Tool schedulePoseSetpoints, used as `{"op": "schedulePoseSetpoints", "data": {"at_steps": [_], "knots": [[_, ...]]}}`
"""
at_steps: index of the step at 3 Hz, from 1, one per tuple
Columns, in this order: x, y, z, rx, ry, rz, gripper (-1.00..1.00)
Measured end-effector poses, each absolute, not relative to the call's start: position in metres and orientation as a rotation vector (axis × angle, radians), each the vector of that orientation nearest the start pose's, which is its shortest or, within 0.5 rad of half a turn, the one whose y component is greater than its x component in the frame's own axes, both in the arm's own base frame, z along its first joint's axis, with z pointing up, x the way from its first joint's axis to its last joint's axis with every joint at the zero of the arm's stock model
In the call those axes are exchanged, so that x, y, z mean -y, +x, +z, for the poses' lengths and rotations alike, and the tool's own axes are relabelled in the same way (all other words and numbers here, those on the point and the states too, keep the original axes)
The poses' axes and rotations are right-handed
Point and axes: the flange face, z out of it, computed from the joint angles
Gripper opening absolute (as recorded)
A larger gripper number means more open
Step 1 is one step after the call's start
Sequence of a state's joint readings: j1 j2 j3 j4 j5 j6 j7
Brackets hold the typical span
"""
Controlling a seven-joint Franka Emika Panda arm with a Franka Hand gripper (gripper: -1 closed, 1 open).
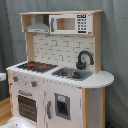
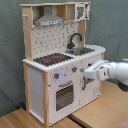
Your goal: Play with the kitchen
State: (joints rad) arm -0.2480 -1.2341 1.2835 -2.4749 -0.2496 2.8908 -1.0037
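Note:
The kitchen [image 1: 60, 50] [image 2: 37, 85] is a tall white and light-wood toy standing upright. It has a black-red stovetop [image 1: 35, 65] [image 2: 52, 59], a black faucet [image 1: 84, 57] [image 2: 74, 39] over the sink [image 1: 72, 74], a grey hood [image 2: 48, 20], a microwave [image 1: 70, 23] and an oven door [image 1: 27, 106] [image 2: 64, 96]. In the second exterior view my white arm reaches in from the right. The gripper [image 2: 87, 71] is close in front of the kitchen's front panel, just below the counter and beside the knobs [image 2: 75, 69]. I cannot see whether it touches the panel.
A grey curtain [image 1: 115, 60] hangs behind the kitchen. The kitchen stands on a wooden table [image 2: 95, 117]. A lower cabinet door [image 1: 62, 105] sits to the right of the oven. A white shape [image 1: 2, 76] shows at the first exterior view's left edge.

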Motion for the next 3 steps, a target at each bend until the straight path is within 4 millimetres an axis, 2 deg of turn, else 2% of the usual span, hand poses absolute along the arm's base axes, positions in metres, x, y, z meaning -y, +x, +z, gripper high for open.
{"op": "schedulePoseSetpoints", "data": {"at_steps": [3], "knots": [[-0.452,0.100,0.386,-1.624,0.504,0.585,1.00]]}}
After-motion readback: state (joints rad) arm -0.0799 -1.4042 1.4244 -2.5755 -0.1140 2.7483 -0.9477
